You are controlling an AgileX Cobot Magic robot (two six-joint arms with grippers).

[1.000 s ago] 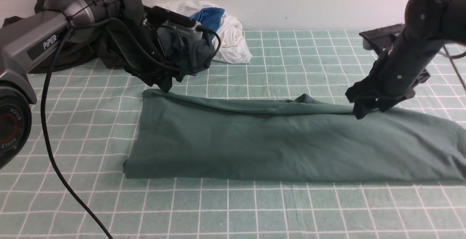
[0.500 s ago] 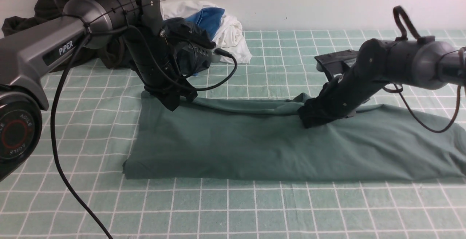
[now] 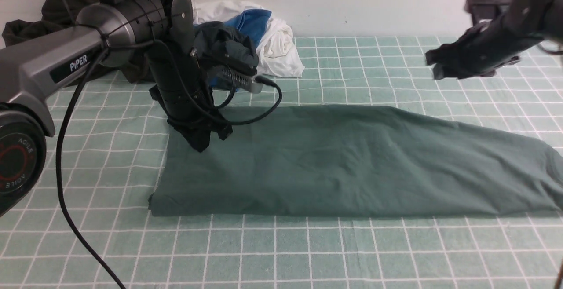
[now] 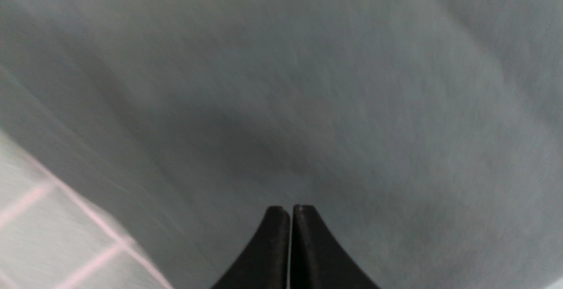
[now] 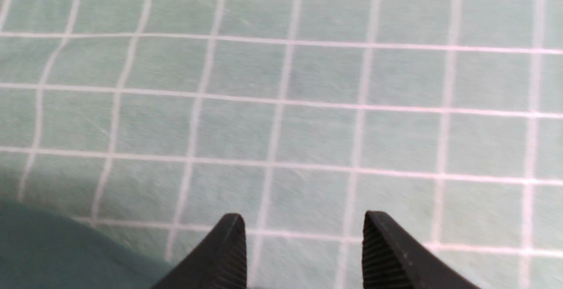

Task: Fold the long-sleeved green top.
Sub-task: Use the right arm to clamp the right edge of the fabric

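A: Front view. Where's the green long-sleeved top [image 3: 352, 166]?
B: Flat on checked cloth [image 3: 308, 254] over bench, long band, centre-L to R edge of frame. L end effector [image 3: 200, 144] points down at its far-L corner, tip just above the fabric. R end effector [image 3: 433, 67] up in the air, far R, well apart from top. White/blue clothes pile [image 3: 277, 42] at back, dark garment [image 3: 26, 29] far L.
A: L wrist?
B: Fingers [image 4: 277, 245] pressed together, nothing visible btwn them. Top fills nearly all the frame beneath.
A: R wrist?
B: Fingers [image 5: 224, 254] apart, nothing held, over the checks; top's edge just in shot.
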